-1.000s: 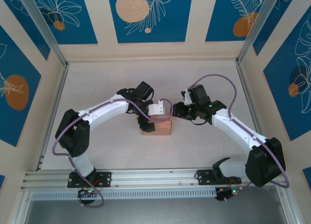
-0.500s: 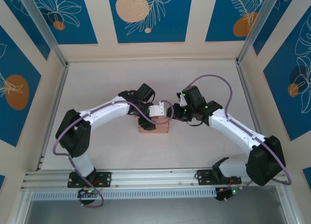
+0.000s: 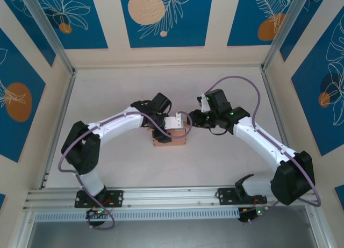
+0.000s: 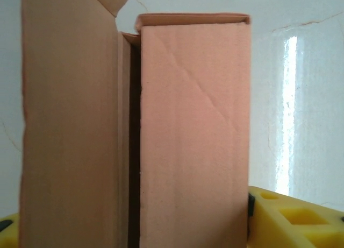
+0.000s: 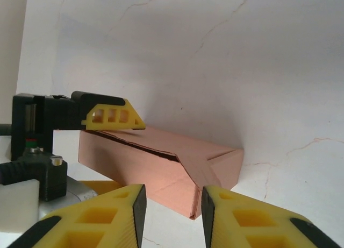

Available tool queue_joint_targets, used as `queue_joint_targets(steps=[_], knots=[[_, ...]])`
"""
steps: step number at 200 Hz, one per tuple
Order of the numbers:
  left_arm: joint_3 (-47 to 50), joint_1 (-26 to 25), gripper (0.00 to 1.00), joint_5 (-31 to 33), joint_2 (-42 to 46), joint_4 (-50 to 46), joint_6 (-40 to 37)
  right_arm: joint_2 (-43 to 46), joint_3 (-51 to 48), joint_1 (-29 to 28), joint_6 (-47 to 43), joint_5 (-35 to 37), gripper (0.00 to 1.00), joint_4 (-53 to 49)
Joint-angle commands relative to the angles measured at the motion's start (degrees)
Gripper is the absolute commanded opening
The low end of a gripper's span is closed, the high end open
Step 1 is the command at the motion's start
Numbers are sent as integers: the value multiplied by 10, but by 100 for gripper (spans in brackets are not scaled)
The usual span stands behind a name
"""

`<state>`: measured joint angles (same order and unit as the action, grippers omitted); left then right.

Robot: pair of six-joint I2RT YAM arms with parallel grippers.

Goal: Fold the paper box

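Box (image 3: 180,141) sits mid-table (image 3: 226,86), walls up and mostly formed. The lid seam gapes, so I judge final closing is left. My left gripper (image 3: 162,137) is closing on the box. My right gripper (image 5: 172,205) is spread, empty, just beside its end.

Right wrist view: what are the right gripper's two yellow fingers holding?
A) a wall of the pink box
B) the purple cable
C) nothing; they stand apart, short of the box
C: the right gripper stands open with nothing clamped in it, and the paper box lies on the table ahead of its tips.
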<state>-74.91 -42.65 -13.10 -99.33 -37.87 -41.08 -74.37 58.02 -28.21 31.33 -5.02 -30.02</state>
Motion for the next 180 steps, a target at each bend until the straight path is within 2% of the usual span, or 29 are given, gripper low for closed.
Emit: queue_joint_targets(steps=[1,48,75,90,118,133,146,161,180], knots=[[3,-3,61,1,18,-2,-15,-27,8,-1,-42,-24,41,-1],[-1,-4,60,-2,11,-4,-17,-67,46,-2,-67,-29,42,-3],[-2,-3,58,0,7,2,-14,-81,53,-4,-67,-30,37,-5],[-7,-3,53,6,0,1,-12,-82,53,-8,-58,-26,33,-6],[-13,-4,53,6,-7,-2,-11,-82,53,-19,-40,-11,31,-14],[-12,-3,53,6,-7,1,-11,-82,56,-26,-32,0,26,-21],[-13,-3,53,8,-8,2,-9,-82,58,-29,-27,7,26,-26],[-13,-3,53,11,-9,2,-9,-79,56,-31,-26,17,33,-31],[-13,-3,53,11,-8,2,-9,-68,48,-30,-34,11,35,-28]])
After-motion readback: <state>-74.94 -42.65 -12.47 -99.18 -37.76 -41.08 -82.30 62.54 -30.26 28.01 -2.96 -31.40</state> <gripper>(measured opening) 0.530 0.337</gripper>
